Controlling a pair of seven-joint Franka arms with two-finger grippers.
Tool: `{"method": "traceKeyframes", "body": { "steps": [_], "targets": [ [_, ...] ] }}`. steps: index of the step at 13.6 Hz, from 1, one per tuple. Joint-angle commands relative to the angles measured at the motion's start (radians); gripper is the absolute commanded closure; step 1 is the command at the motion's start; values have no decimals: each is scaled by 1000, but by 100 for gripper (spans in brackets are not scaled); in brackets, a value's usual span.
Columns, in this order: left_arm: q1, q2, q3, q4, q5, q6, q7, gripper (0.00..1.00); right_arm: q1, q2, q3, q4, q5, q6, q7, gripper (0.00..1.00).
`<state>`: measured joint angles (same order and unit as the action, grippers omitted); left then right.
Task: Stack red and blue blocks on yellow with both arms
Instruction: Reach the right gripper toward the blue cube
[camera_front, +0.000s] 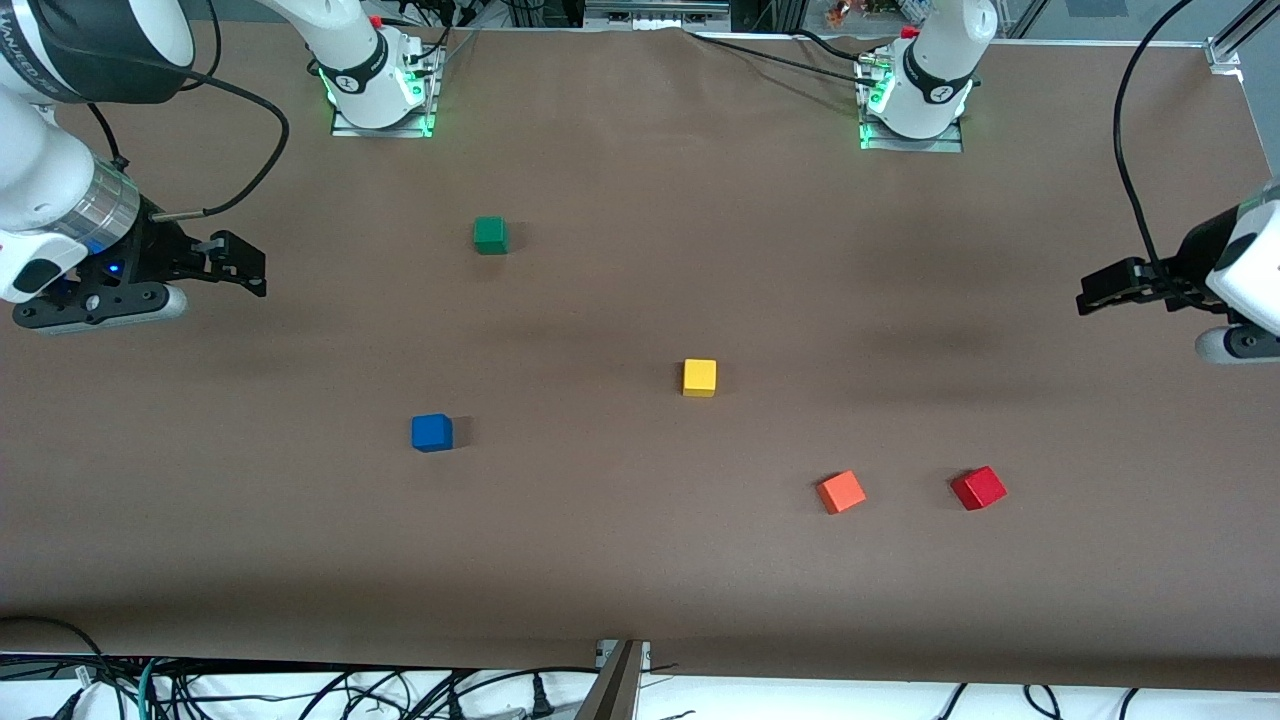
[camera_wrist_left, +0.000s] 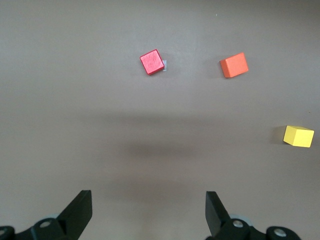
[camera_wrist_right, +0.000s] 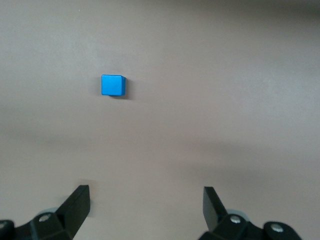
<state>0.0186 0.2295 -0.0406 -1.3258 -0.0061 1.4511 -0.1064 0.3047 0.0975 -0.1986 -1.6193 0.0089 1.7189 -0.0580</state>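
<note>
**5 cubes scattered, both grippers spread and empty**

Nearest the front camera sit 2 cubes toward the left arm's end of the table: the red block (camera_front: 978, 488) and, beside it toward the middle, the orange cube (camera_front: 841, 492). Both lie turned at an angle on the brown table (camera_front: 640, 580), close to each other but not touching. In the left wrist view the red block (camera_wrist_left: 151, 62) and orange cube (camera_wrist_left: 234, 65) show clearly apart, with the yellow cube (camera_wrist_left: 299, 136) off to one side.

Farther from the front camera than those 2, the yellow cube (camera_front: 699, 377) rests alone near the table's middle, with nothing on top of it. Toward the right arm's end, the blue block (camera_front: 432, 432) sits flat on the table, a little nearer the camera than the yellow cube and well apart from it; the right wrist view shows the blue block (camera_wrist_right: 112, 85) by itself. A green cube (camera_front: 490, 235) lies farthest from the camera, closer to the right arm's base.

Over the left arm's end of the table the left gripper (camera_front: 1100, 290) hangs with its fingers (camera_wrist_left: 79, 212) spread wide, holding nothing. Over the right arm's end the right gripper (camera_front: 240, 268) hangs likewise, fingers (camera_wrist_right: 76, 205) wide apart and empty.
</note>
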Motion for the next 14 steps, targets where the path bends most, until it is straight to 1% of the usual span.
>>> {"method": "traceKeyframes", "body": {
  "steps": [1,2,3,5,6,7,9,12,14],
  "targets": [
    [-20,-146,31,-222,-23,110,24,0,1,-5,-1,4,17,-10,0,0],
    [-26,-179,31,-275,-23,141,24,0,1,-4,-1,13,17,-12,-9,0],
    [-28,-180,31,-286,-23,147,24,0,4,4,1,10,17,-12,-2,0],
    [-26,-158,28,-268,-20,141,24,0,16,24,1,1,20,-2,0,0],
    [-26,-150,28,-265,-20,141,25,0,25,53,1,1,23,8,-2,0],
    [-26,-148,27,-262,-20,143,24,0,33,82,1,-1,34,36,0,0],
    [-25,-148,27,-260,-22,143,24,0,40,158,1,-1,98,82,-2,0],
    [-26,-145,27,-251,-20,141,24,0,54,293,1,-1,138,224,0,0],
    [-26,-134,27,-236,-20,141,24,0,68,372,1,2,198,328,0,1]
  ]
}}
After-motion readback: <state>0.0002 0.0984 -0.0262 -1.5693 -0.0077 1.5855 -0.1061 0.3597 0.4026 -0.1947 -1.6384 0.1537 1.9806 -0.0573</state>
